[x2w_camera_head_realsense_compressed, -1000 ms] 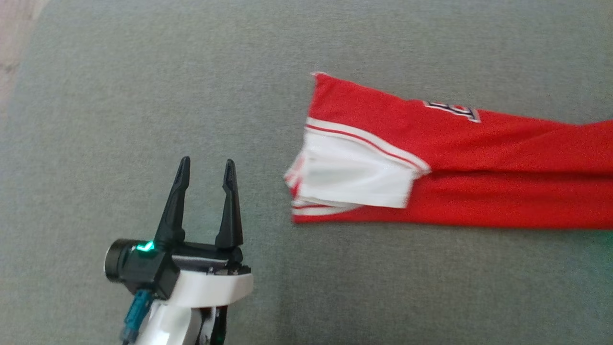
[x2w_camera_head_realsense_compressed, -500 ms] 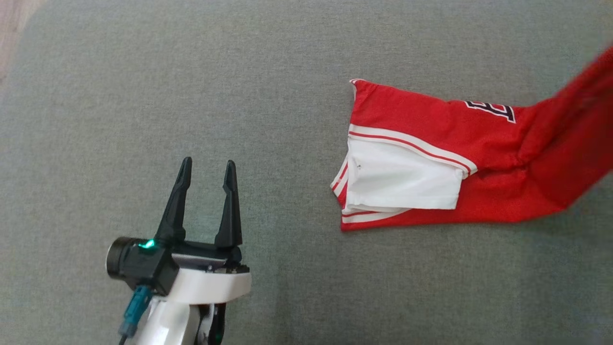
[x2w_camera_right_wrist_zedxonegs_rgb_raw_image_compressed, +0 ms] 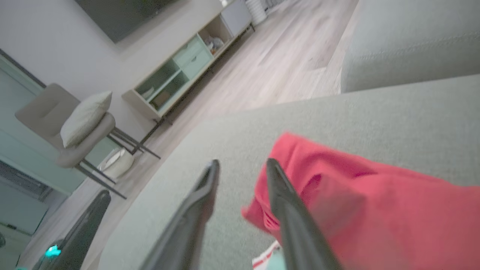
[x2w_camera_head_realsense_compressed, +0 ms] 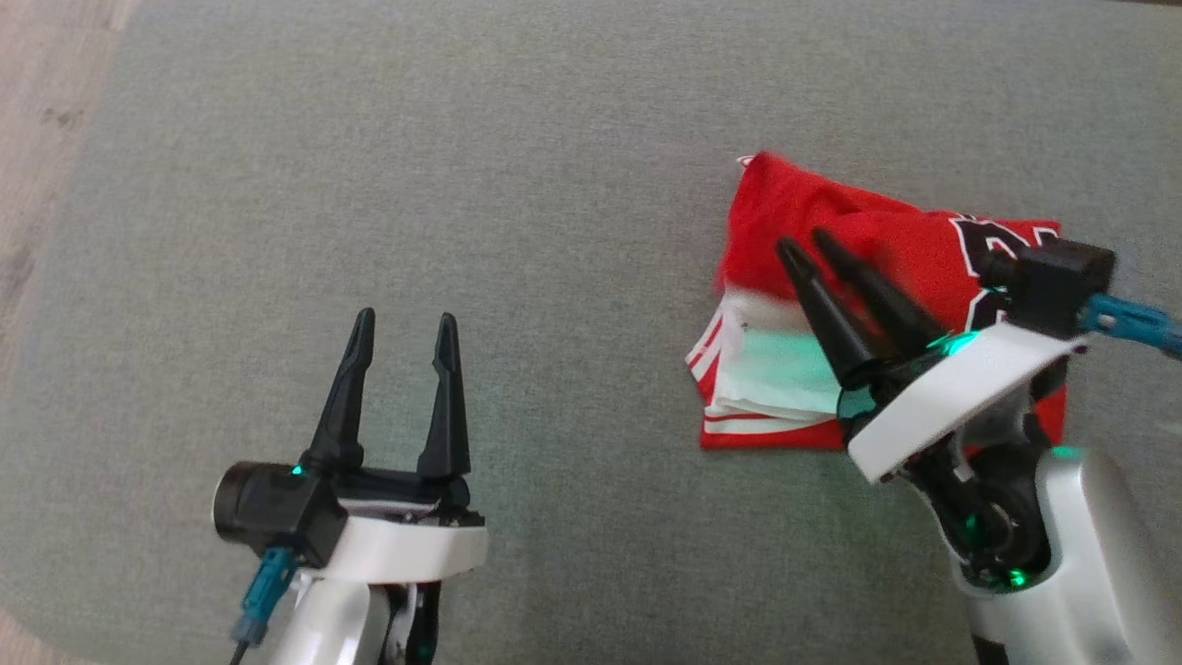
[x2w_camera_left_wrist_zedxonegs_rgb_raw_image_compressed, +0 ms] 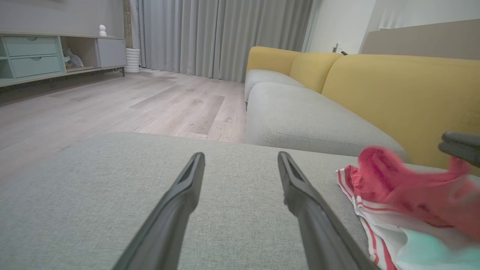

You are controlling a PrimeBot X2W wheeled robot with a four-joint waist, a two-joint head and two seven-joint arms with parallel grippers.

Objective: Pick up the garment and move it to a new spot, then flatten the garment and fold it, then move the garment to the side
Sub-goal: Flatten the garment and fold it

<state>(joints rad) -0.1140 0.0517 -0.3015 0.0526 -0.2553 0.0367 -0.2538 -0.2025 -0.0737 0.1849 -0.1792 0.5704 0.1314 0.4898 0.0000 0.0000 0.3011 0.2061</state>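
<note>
Red garment [x2w_camera_head_realsense_compressed: 813, 199] lies folded on grey cushion [x2w_camera_head_realsense_compressed: 554, 185], to the robot's right

The right gripper [x2w_camera_head_realsense_compressed: 802, 242] hovers over it, jaws slightly parted and empty; the left gripper [x2w_camera_head_realsense_compressed: 404, 319] stands wide open, well apart. The head view catches the dark numeral [x2w_camera_head_realsense_compressed: 974, 242]; the left wrist view, a yellow sofa back [x2w_camera_left_wrist_zedxonegs_rgb_raw_image_compressed: 393, 86].

The garment [x2w_camera_head_realsense_compressed: 923, 249] is a red sports jersey with white trim, folded into a compact, roughly square bundle. It lies on the grey cushion [x2w_camera_head_realsense_compressed: 554, 185], over on the right side at middle depth. Its top red layer is rumpled and carries a dark, white-outlined number [x2w_camera_head_realsense_compressed: 979, 242] toward the far right corner. At the near left corner a white layer [x2w_camera_head_realsense_compressed: 766, 369] shows underneath, edged with red stripes.
</note>
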